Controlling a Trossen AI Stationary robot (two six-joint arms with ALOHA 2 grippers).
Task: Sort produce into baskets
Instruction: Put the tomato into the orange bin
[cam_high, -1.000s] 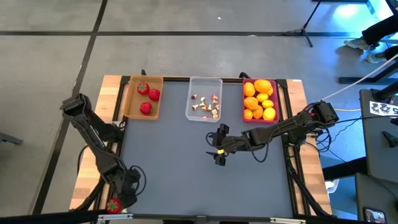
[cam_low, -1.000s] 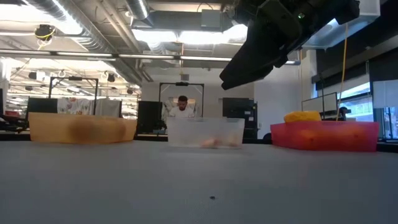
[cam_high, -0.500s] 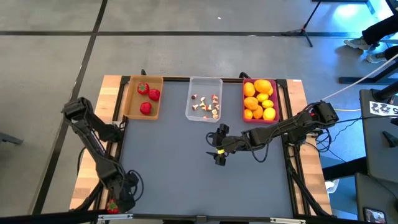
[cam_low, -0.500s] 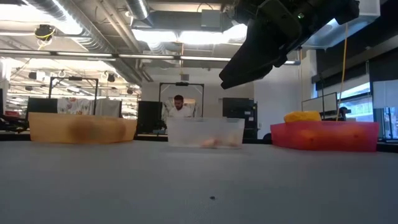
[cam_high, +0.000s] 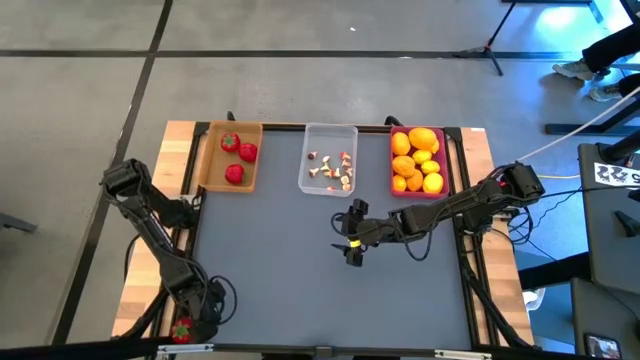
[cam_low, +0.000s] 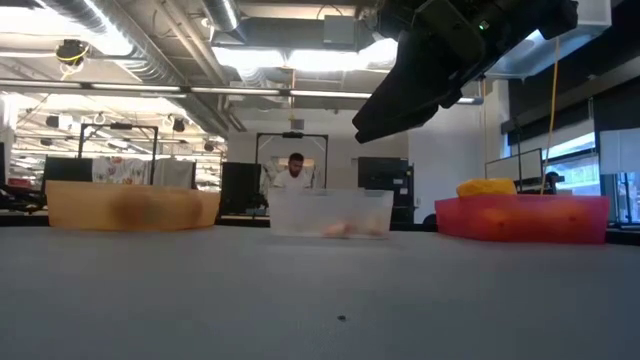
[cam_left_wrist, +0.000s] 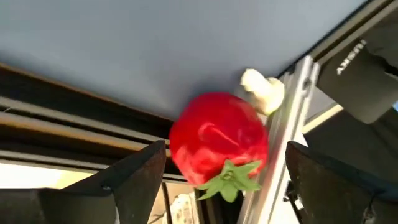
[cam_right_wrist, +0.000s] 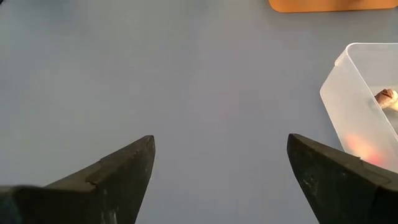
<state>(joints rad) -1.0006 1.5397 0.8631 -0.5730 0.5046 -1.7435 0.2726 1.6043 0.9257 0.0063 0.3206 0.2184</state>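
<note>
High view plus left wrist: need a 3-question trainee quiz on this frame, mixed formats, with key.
1. True or false: the tan basket holds three tomatoes.
2. Multiple choice: the stray tomato lies
A. in the clear basket
B. off the mat at the table's front left corner, between the open fingers of the left gripper
C. under the right gripper
3. Fill in: the yellow and orange fruits sit in the ____ basket.

Key: 1 true; 2 B; 3 pink.
</note>
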